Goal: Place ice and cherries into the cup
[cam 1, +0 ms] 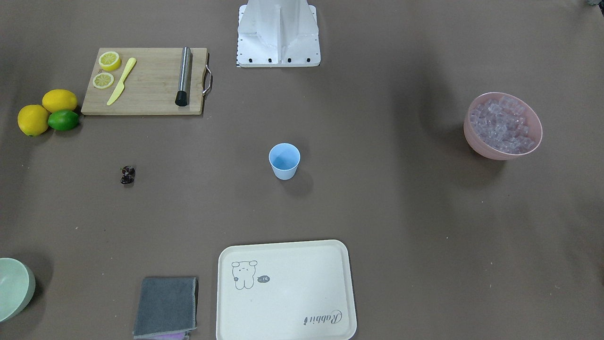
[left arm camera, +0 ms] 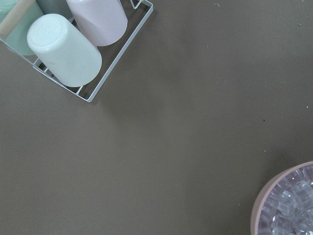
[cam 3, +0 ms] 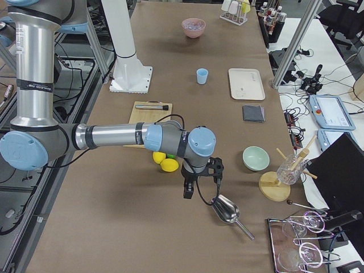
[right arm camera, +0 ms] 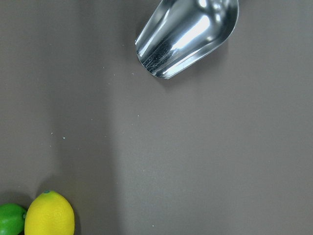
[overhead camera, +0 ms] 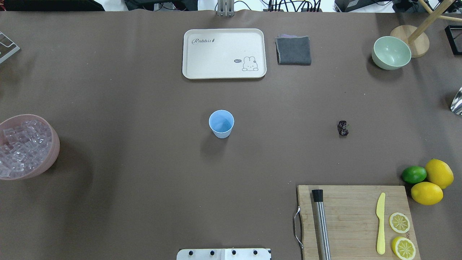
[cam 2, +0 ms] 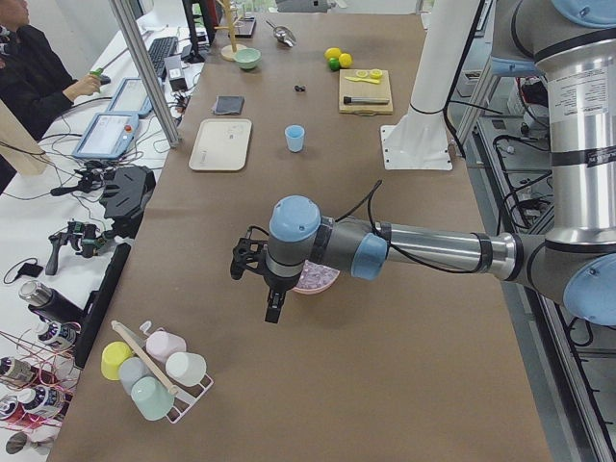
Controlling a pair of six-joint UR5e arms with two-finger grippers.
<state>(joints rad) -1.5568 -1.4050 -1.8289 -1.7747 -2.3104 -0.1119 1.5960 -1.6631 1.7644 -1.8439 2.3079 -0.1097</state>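
The pale blue cup (overhead camera: 221,124) stands upright and empty at the table's middle, also seen in the front-facing view (cam 1: 284,161). The dark cherries (overhead camera: 343,128) lie on the table on the robot's right side (cam 1: 128,175). The ice (overhead camera: 20,148) fills a pink bowl (overhead camera: 54,144) at the far left (cam 1: 505,123); the left wrist view shows its edge (left arm camera: 293,208). My left gripper (cam 2: 272,310) hangs above the table beside that bowl. My right gripper (cam 3: 190,190) hangs near a metal scoop (cam 3: 226,209). Both show only in side views; I cannot tell open or shut.
A cutting board (overhead camera: 355,220) carries a steel tool, a yellow knife and lemon slices. Two lemons and a lime (overhead camera: 414,174) lie beside it. A cream tray (overhead camera: 223,53), grey cloth (overhead camera: 293,50) and mint bowl (overhead camera: 391,52) sit at the far edge. A cup rack (left arm camera: 73,49) is near the left arm.
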